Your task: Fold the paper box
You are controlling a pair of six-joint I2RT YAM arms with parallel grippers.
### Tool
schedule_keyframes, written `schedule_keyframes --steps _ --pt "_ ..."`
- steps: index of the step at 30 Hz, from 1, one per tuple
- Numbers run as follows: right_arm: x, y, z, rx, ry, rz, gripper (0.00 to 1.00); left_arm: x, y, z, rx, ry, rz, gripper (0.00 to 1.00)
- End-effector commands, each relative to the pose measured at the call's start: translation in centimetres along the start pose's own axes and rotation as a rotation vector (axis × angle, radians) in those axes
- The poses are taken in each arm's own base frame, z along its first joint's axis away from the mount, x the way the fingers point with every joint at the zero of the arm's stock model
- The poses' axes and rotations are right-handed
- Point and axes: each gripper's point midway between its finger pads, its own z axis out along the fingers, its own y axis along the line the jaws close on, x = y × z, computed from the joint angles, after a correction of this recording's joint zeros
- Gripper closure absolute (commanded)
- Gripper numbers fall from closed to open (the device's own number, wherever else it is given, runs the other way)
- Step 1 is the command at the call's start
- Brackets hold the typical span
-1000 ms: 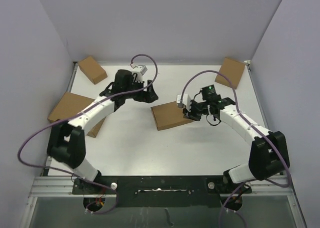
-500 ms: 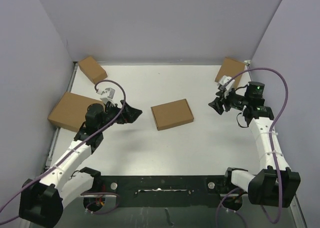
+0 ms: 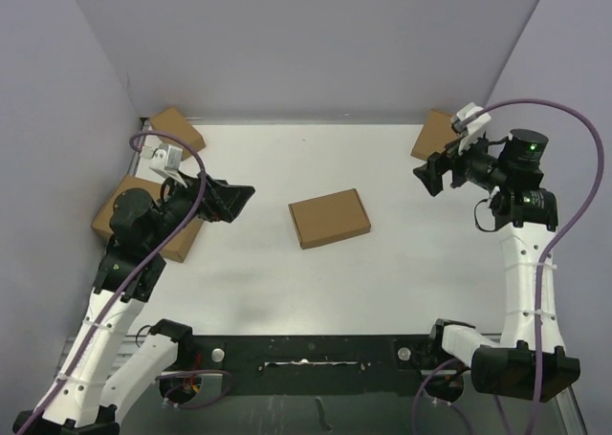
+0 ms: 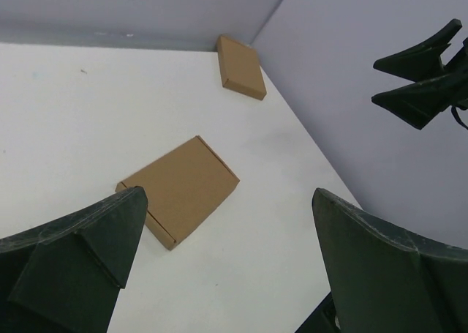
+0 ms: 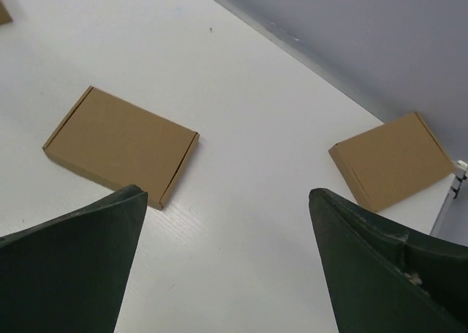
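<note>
The paper box [image 3: 330,218] lies shut and flat in the middle of the white table, a brown cardboard mailer with nothing touching it. My left gripper [image 3: 234,204] hangs open well to its left, raised off the table. Over at the right, near the back, my right gripper [image 3: 432,177] also stands open and empty. The left wrist view shows the box [image 4: 179,189] below and beyond my open left gripper [image 4: 227,197]. From the right wrist the box [image 5: 121,144] lies left of the gap of my open right gripper [image 5: 227,195].
Other brown boxes sit at the table's edges: one at the back left [image 3: 177,129], a larger one at the left [image 3: 134,210] partly under my left arm, and one at the back right [image 3: 435,132]. Grey walls close in three sides.
Both arms have pulled back from the box to the sides. The right gripper has opened. The box has stayed in place.
</note>
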Motion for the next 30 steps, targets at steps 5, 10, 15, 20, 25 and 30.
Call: schedule_keyframes --steps 5,10,15,20,25,30 --pt "-6.8 -0.3 -4.7 0.141 -0.055 0.145 0.02 -4.1 -2.6 -1.2 -0.014 0.035 0.124 0.02" --pt "-9.6 0.3 -6.2 0.147 -0.089 0.175 0.02 -5.7 -3.8 -1.2 -0.01 0.047 0.145 0.02" --pt "-11.6 0.5 -7.8 0.188 -0.123 0.245 0.02 -6.6 -4.5 -1.6 -0.008 0.046 0.155 0.02" --pt "-12.4 0.3 -8.7 0.221 -0.139 0.269 0.02 -6.6 -4.9 -1.7 0.001 0.06 0.143 0.02" --pt "-12.6 0.4 -8.8 0.202 -0.144 0.267 0.02 -6.8 -4.8 -1.6 -0.011 0.055 0.133 0.02" --pt "-12.7 0.2 -8.9 0.194 -0.147 0.276 0.02 -6.7 -4.6 -1.1 -0.013 0.063 0.125 0.02"
